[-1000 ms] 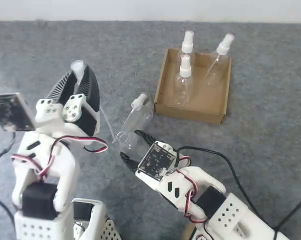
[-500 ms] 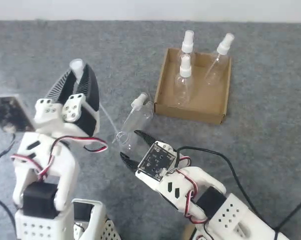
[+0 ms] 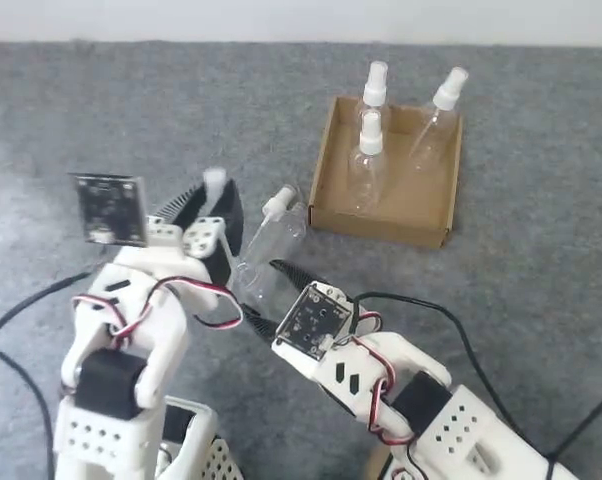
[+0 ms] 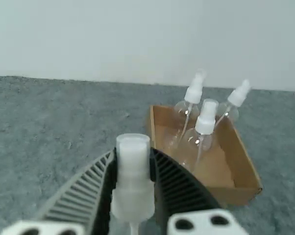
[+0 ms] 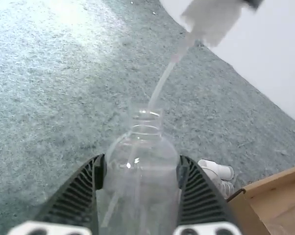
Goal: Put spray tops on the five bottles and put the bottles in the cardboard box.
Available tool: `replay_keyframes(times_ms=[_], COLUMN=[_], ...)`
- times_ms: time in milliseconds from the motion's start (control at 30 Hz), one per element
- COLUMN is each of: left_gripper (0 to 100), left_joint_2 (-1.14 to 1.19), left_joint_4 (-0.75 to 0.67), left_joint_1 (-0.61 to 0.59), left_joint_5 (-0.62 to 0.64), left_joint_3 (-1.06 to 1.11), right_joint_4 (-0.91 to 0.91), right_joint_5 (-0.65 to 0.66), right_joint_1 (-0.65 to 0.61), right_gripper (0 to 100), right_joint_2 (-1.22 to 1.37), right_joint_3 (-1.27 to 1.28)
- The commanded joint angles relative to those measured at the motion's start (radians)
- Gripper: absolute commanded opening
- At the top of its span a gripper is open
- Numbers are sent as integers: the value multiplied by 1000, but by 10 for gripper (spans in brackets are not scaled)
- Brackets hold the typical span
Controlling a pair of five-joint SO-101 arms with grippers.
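Observation:
My left gripper (image 3: 214, 203) (image 4: 133, 183) is shut on a white spray top (image 3: 214, 182) (image 4: 133, 171). Its thin dip tube (image 5: 164, 81) slants down to the open neck of a clear bottle (image 5: 137, 166) (image 3: 268, 250). My right gripper (image 3: 272, 296) (image 5: 137, 198) is shut on that bottle, one finger on each side of its body. The cardboard box (image 3: 426, 205) (image 4: 238, 164) lies beyond, with three topped bottles (image 3: 366, 160) (image 4: 202, 128) standing in it.
Another white spray top (image 3: 280, 201) (image 5: 217, 172) lies on the grey carpet between the held bottle and the box corner (image 5: 277, 193). A black cable (image 3: 26, 305) runs off the left arm's base. Open carpet stretches left of the box.
The left arm has swung right and down with the spray top, bringing its tube to the neck of the held bottle. The right arm and bottle have stayed put.

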Motion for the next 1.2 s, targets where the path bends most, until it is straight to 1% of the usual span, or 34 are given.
replay_keyframes(times_ms=[0,33,100,233,633,700,867,933,1033,1167], left_gripper=[12,12,12,12,12,12,12,12,12,12], left_joint_2=[-8,-8,-8,-8,-9,-9,-11,-11,-11,-11], left_joint_4=[-44,-55,-72,-100,-103,-103,-97,-97,-95,-95], left_joint_1=[9,20,58,133,141,141,140,140,140,141], left_joint_5=[-29,-29,-29,-32,-31,-31,-34,-35,-35,-35], left_joint_3=[81,104,142,183,240,240,240,240,242,242], right_joint_4=[-62,-73,-87,-87,-76,-113,-346,-409,-430,-443], right_joint_5=[-15,-23,-84,-189,-190,-190,-190,-190,-190,-196], right_joint_1=[85,105,137,147,145,147,151,151,156,209], right_gripper=[6,6,6,6,9,7,6,6,6,6], right_joint_2=[-35,-35,-31,-25,-35,-35,-35,-35,-35,-33], right_joint_3=[-12,-12,-12,-14,-6,14,115,138,144,140])
